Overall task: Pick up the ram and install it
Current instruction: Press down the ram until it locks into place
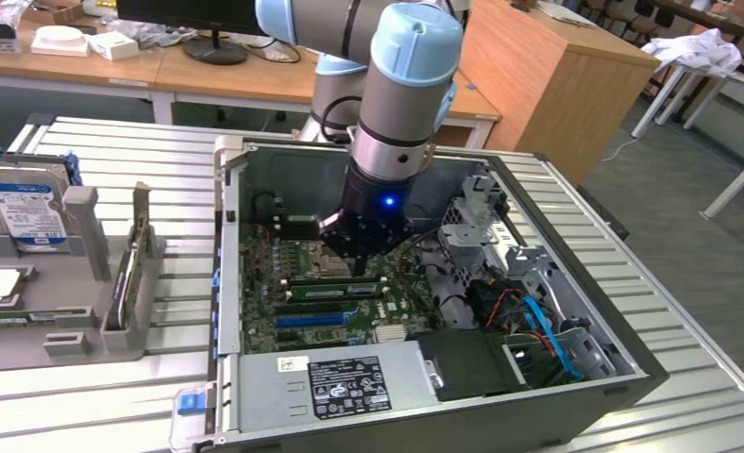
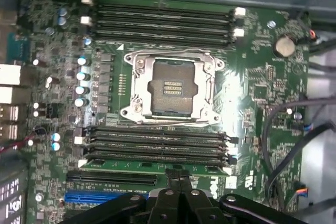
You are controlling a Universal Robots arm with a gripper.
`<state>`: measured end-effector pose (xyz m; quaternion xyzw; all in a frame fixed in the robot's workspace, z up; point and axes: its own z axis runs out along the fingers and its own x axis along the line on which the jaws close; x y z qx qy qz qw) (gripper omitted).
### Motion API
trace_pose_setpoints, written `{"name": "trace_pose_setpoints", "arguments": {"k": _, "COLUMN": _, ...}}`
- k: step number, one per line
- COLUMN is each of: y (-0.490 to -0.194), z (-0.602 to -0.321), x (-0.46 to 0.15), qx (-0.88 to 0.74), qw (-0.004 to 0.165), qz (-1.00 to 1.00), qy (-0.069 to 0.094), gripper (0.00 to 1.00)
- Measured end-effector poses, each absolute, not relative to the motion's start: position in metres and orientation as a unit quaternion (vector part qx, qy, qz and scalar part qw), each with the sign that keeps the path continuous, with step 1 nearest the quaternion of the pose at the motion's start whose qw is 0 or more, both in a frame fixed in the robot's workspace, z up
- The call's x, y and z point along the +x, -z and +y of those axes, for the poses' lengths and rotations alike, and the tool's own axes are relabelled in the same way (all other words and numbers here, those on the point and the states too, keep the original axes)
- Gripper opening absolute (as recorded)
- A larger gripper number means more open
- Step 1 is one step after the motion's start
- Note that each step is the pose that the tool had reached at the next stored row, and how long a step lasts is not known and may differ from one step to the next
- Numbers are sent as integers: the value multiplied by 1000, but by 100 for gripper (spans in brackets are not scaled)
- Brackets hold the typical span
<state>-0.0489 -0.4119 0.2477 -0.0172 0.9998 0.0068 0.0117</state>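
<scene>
The ram (image 1: 334, 289) is a thin green stick with a pale label. It stands on edge in one of the black slots on the motherboard (image 1: 271, 326), inside the open computer case. In the wrist view the ram (image 2: 131, 167) appears as a narrow green strip along the slot nearest the gripper, between white end clips. My gripper (image 1: 363, 268) hangs straight down over its middle. The black fingers (image 2: 185, 186) are shut together, with their tips at the stick's top edge. They lie along the stick, not around it. Whether they touch it cannot be told.
The CPU socket (image 2: 170, 87) sits mid-board, with more black slots (image 2: 163, 22) beyond it. A blue slot (image 2: 102, 198) lies beside the gripper. Cables (image 1: 538, 321) and a drive cage (image 1: 485, 222) crowd the case's right. A hard drive (image 1: 25, 215) stands in a grey fixture (image 1: 76, 316).
</scene>
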Motion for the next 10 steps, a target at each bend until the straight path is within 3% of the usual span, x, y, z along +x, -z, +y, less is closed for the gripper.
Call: {"name": "trace_pose_setpoints", "arguments": {"k": 10, "y": -248, "z": -412, "x": -49, "qx": 2, "qw": 11, "qz": 1000, "qy": 0, "gripper": 10}}
